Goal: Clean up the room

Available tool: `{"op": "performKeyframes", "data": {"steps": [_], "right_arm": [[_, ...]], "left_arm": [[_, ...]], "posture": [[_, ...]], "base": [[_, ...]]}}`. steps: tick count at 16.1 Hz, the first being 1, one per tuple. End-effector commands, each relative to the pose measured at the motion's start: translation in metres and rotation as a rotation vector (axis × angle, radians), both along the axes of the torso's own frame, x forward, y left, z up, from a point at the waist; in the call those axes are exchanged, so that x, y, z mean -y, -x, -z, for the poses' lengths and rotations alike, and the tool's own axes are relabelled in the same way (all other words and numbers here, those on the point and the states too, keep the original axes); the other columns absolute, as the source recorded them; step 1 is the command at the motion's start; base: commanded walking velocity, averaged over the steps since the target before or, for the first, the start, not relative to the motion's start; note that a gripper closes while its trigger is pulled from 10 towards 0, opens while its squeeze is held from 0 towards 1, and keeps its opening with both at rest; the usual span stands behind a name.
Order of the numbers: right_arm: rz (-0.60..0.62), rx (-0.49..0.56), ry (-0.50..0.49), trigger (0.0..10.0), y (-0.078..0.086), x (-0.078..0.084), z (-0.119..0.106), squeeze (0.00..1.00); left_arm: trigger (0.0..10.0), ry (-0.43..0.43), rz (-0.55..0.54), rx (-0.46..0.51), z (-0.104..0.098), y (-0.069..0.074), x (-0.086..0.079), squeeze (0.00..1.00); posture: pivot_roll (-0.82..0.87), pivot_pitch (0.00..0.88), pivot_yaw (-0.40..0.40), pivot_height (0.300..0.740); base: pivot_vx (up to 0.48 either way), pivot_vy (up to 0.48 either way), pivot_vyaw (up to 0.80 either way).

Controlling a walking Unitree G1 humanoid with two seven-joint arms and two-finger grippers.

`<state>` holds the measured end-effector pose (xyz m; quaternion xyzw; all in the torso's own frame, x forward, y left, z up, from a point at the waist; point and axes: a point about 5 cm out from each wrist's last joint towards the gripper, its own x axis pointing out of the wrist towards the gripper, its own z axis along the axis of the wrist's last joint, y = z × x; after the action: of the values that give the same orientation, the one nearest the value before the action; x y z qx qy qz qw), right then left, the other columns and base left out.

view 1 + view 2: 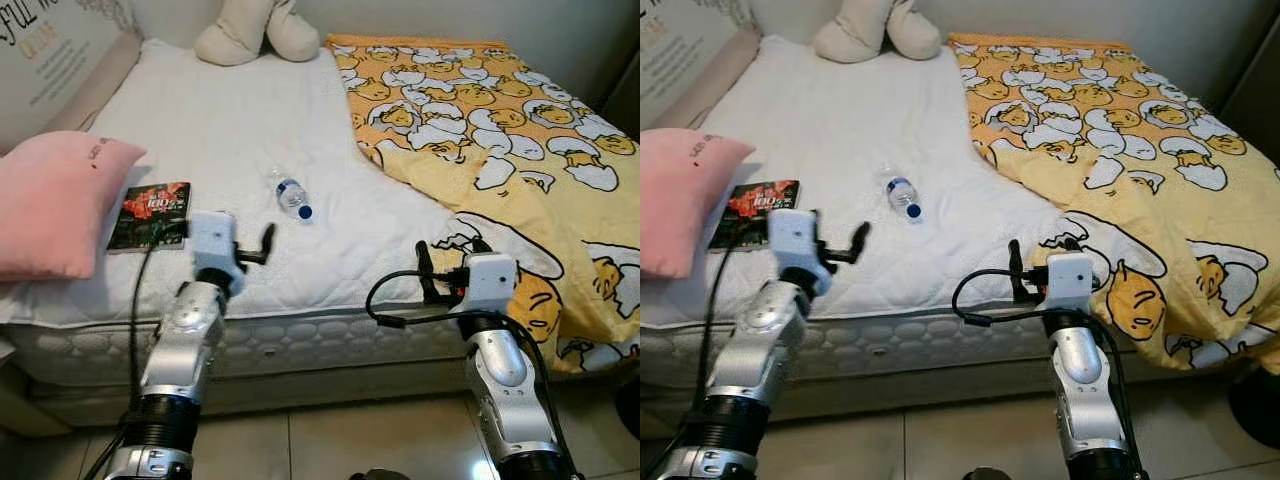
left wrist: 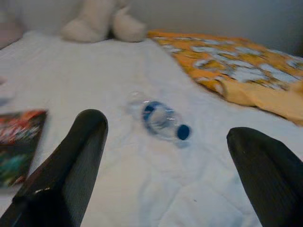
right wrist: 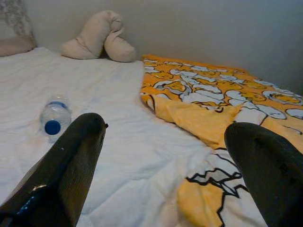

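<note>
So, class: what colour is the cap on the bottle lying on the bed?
Blue. The cap of the bottle shows best in the right wrist view.

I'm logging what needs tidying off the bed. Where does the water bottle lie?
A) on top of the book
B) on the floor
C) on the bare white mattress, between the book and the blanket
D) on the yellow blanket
C: the water bottle lies on its side on the white mattress, with the book to its left and the yellow blanket to its right, touching neither.

White-sheeted bed (image 1: 230,120), tiled floor (image 1: 330,440), pale wall (image 3: 199,28)
</note>
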<state>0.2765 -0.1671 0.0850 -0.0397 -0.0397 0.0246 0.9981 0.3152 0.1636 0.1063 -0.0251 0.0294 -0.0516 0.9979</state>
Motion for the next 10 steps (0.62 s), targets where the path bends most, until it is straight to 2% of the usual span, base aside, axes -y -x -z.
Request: {"op": "performKeyframes", "data": {"steps": [1,2,3,4,5,6,7,8,9,10], "right_arm": [[0.023,0.005,-0.026,10.0,-0.003,0.003,-0.003,1.00],[0.068,-0.003,-0.080,10.0,0.000,0.011,-0.002,1.00],[0.130,-0.031,-0.137,10.0,0.006,0.022,0.004,1.00],[0.153,-0.043,-0.132,10.0,0.013,0.026,0.009,1.00],[0.147,-0.047,-0.125,10.0,0.014,0.025,0.010,1.00],[0.084,-0.043,-0.075,10.0,0.014,0.016,0.009,1.00],[0.019,-0.030,-0.025,10.0,0.012,0.007,0.006,1.00],[-0.001,-0.022,-0.013,10.0,0.011,0.004,0.005,0.76],[0.014,-0.007,-0.046,10.0,0.004,0.005,-0.001,0.00],[0.024,-0.005,-0.047,10.0,0.002,0.006,-0.002,0.00]], "left_arm": [[10.0,0.038,-0.049,-0.016,0.001,0.004,-0.007,1.00],[10.0,0.058,-0.074,-0.050,0.009,0.014,-0.016,1.00],[10.0,-0.010,-0.052,-0.061,0.014,0.027,-0.020,1.00],[10.0,-0.096,-0.028,-0.051,0.014,0.034,-0.023,1.00],[10.0,-0.109,-0.017,-0.047,0.014,0.035,-0.023,1.00],[10.0,-0.101,0.024,-0.002,0.006,0.033,-0.017,0.00],[10.0,-0.081,0.057,0.038,-0.002,0.030,-0.012,0.00],[10.0,-0.068,0.068,0.052,-0.005,0.029,-0.010,0.00],[10.0,-0.030,0.033,0.100,-0.018,0.020,-0.003,0.00],[10.0,-0.008,0.034,0.109,-0.021,0.018,0.001,0.00]], "posture": [[-0.03,0.000,-0.015,0.740],[-0.03,0.000,-0.013,0.740],[-0.02,0.000,-0.009,0.740],[-0.02,0.000,-0.007,0.740],[-0.02,0.000,-0.008,0.740],[-0.02,0.000,-0.015,0.740],[-0.03,0.000,-0.015,0.740],[-0.03,0.000,-0.015,0.740],[-0.03,0.000,-0.015,0.740],[-0.03,0.000,-0.014,0.740]], "base": [[0.000,0.000,0.00],[0.000,0.000,0.00],[0.000,0.000,0.00],[0.000,0.000,0.00],[0.000,0.000,0.00],[0.000,0.000,0.00],[0.000,0.000,0.00],[0.480,0.000,0.00],[0.480,0.000,0.00],[0.480,0.000,0.00]]}}
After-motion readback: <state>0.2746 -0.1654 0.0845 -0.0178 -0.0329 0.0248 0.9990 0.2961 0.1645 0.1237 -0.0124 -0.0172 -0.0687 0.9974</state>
